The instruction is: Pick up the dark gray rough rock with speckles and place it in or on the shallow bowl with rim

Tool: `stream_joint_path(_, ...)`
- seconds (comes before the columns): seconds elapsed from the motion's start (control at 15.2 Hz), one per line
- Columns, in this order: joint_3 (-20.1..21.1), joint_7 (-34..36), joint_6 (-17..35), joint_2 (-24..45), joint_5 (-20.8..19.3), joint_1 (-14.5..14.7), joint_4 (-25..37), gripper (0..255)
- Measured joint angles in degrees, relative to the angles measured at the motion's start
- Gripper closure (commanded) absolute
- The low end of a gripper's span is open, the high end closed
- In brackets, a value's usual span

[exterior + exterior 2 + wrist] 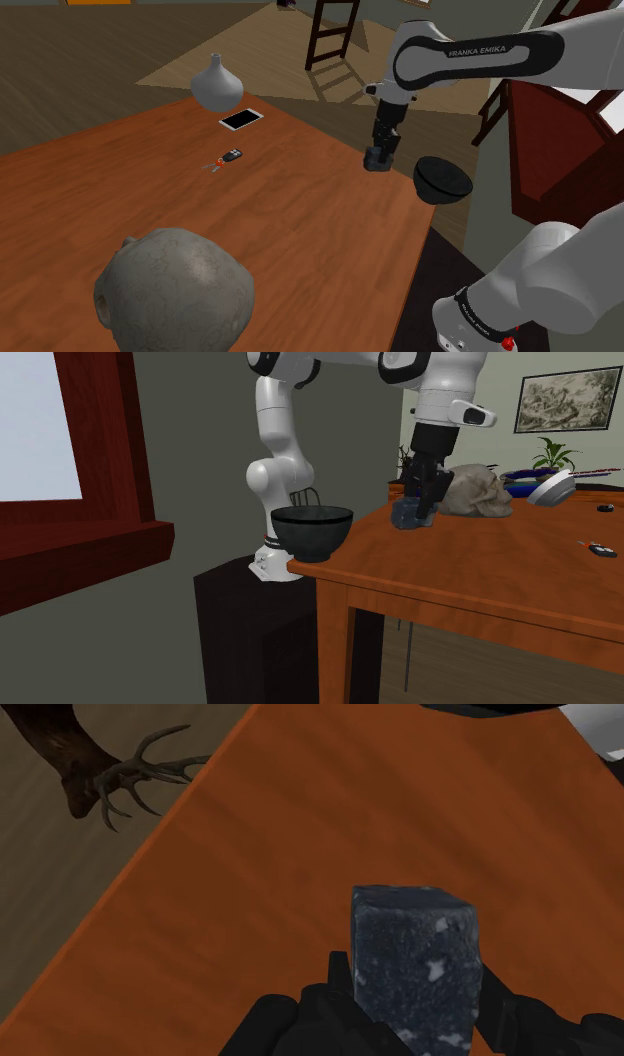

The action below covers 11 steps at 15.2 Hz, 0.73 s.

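My reddish-brown wooden table (250, 210) carries the black round bowl (312, 537) at its corner nearest my stand. The dark grey, white-speckled blocky rock (415, 959) is near that bowl, not in it, clamped between the fingers of my black gripper (381, 148). I judge the grasp done; carrying across and letting go remain.

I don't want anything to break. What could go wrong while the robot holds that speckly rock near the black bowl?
1. The bowl stands right at the table corner, so a bump while lowering might knock it off.
2. The gripper clasps the rock by just two sides, so it could slip and drop onto the table.
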Motion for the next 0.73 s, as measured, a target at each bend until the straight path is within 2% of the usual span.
stream_joint_path(0.73,0.18,0.62,-8.22,-2.00,-0.33,0.04,6.27,255)
